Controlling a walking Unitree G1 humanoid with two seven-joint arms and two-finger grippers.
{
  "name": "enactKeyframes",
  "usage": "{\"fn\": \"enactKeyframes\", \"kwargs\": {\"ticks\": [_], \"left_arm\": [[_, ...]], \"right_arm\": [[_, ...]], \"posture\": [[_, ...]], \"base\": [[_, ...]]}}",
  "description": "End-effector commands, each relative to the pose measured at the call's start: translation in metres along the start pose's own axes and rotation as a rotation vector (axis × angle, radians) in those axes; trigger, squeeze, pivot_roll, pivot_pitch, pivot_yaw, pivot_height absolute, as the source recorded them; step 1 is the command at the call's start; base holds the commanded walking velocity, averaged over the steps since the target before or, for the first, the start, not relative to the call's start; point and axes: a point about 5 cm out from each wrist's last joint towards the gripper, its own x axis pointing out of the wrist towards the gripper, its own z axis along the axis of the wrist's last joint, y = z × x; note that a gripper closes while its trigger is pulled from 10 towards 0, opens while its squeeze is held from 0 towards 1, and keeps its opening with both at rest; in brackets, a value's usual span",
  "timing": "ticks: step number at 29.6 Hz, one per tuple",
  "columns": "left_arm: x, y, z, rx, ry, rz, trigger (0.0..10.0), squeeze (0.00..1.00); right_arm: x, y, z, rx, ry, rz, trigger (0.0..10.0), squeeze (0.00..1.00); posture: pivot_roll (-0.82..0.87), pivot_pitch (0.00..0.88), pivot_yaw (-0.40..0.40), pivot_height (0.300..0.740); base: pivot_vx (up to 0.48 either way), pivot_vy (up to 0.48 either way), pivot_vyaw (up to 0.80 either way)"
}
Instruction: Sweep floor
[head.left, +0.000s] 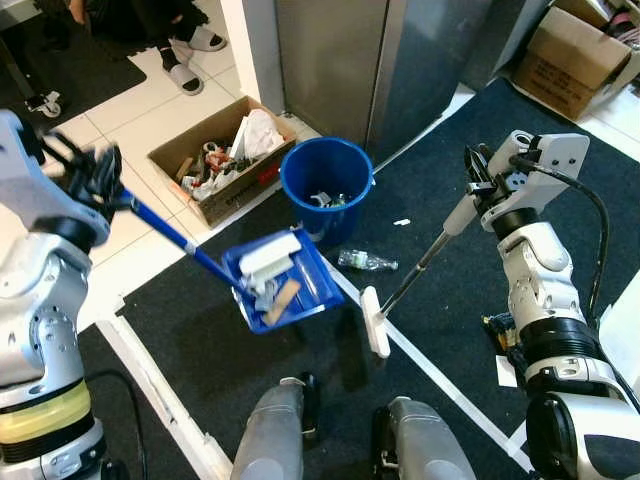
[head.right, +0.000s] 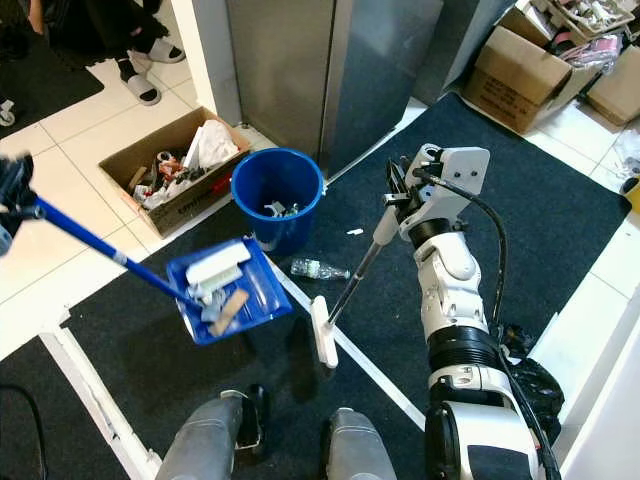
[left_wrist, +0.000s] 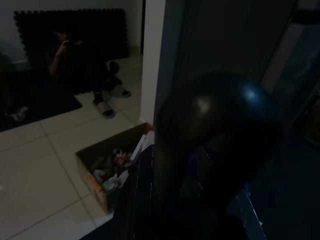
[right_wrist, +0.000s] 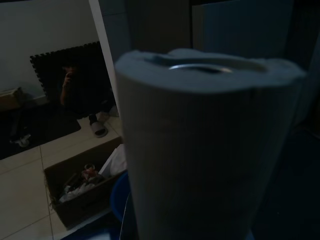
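Note:
My left gripper (head.left: 100, 172), blurred at the far left, is shut on the long blue handle (head.left: 170, 232) of a blue dustpan (head.left: 312, 290). The pan hangs above the black mat, just in front of a blue bucket (head.left: 327, 180), and carries a white piece and a wooden stick. My right gripper (head.left: 482, 188) is shut on the grey top of a broom handle (head.left: 420, 265). The broom's white head (head.left: 375, 322) rests on the mat beside the pan. A clear plastic bottle (head.left: 366, 262) lies on the mat between bucket and broom. A small white scrap (head.left: 402, 222) lies further back.
An open cardboard box (head.left: 215, 160) of rubbish stands on the tiles left of the bucket. A steel cabinet (head.left: 370, 60) rises behind it. A person's slippered feet (head.left: 185, 62) are at the back left. Another cardboard box (head.left: 570, 60) sits back right. White tape lines (head.left: 440, 385) cross the mat.

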Motion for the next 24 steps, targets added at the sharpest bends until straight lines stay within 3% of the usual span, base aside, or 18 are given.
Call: {"fn": "enactKeyframes", "kwargs": {"ticks": [1,7,17,24], "left_arm": [[0.001,-0.006,0.015,0.024,-0.048,-0.034,10.0,0.0],[0.002,-0.008,0.008,0.02,-0.022,-0.025,10.0,0.0],[0.0,-0.009,-0.003,-0.001,0.025,-0.025,10.0,0.0],[-0.002,-0.01,-0.007,0.012,0.046,-0.03,10.0,0.0]], "right_arm": [[0.003,0.001,0.011,-0.002,-0.05,0.01,10.0,0.0],[0.002,0.001,0.009,0.001,-0.047,0.007,10.0,0.0],[0.0,0.0,0.008,0.0,-0.041,0.006,10.0,0.0],[0.001,0.001,0.007,0.0,-0.04,0.008,10.0,0.0]], "posture": [[0.07,0.054,0.009,0.74],[0.07,0.057,0.012,0.74],[0.07,0.059,0.01,0.74],[0.07,0.061,0.008,0.74]], "base": [[0.0,0.0,0.0],[0.0,0.0,0.0],[0.225,-0.406,0.0],[0.0,0.0,0.0]]}}
